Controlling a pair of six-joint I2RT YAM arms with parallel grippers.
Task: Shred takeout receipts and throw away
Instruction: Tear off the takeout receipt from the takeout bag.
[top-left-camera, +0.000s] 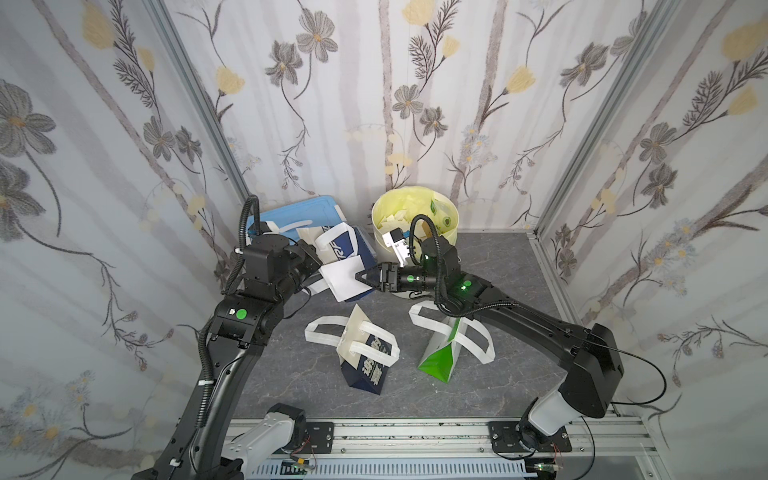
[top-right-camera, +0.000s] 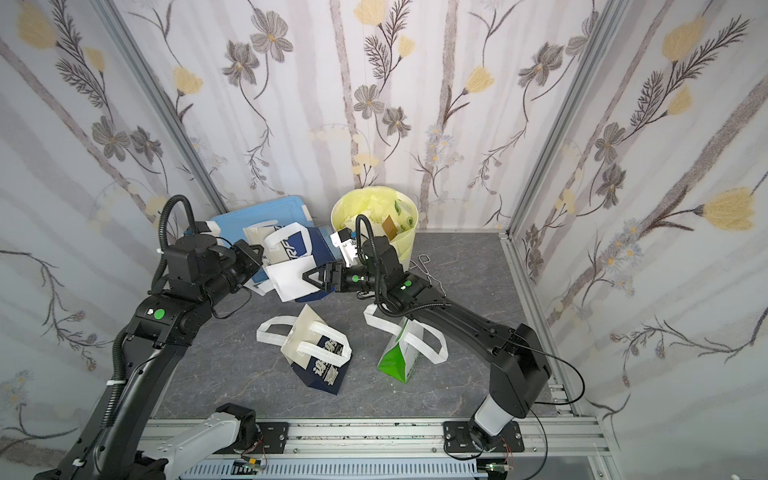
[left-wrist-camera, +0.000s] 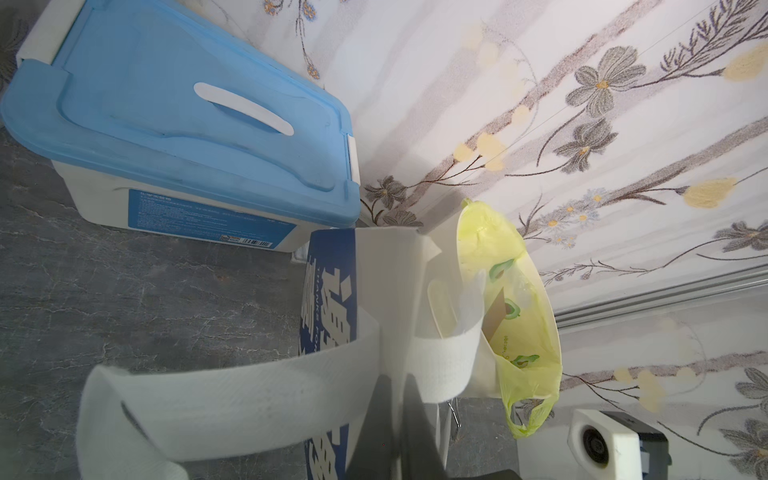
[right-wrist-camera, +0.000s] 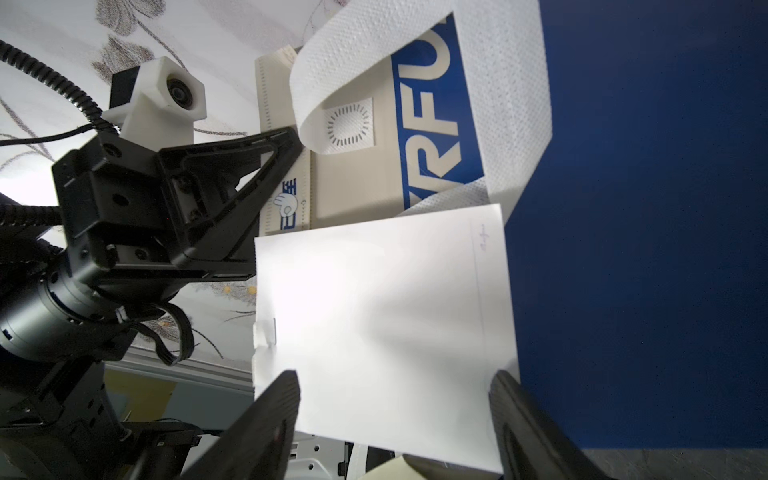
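My left hand (top-right-camera: 259, 254) is pressed together and is pinching the top edge of the navy bag (top-left-camera: 359, 249). This bag is positioned between the blue-lidded box (left-wrist-camera: 166, 104) and the bin (top-left-camera: 453, 220) at the back of the table (top-left-camera: 291, 382). The receipt (right-wrist-camera: 382, 311), a plain white sheet, is lying flat against the face of this bag, below its white loop handle (right-wrist-camera: 511, 83). What looks like a staple is fixing the sheet along one edge, beside a small tear. My right hand (top-left-camera: 360, 278) is spread, with one finger (right-wrist-camera: 266, 419) on each side of the sheet's free edge, and in the right wrist view neither is pressing on the paper. White paper scraps (top-left-camera: 395, 222) are lying in the bin's yellow liner. A second navy bag (top-left-camera: 368, 361) and a green-and-white bag (top-left-camera: 440, 357) are lying on the table in front, well apart from both hands.
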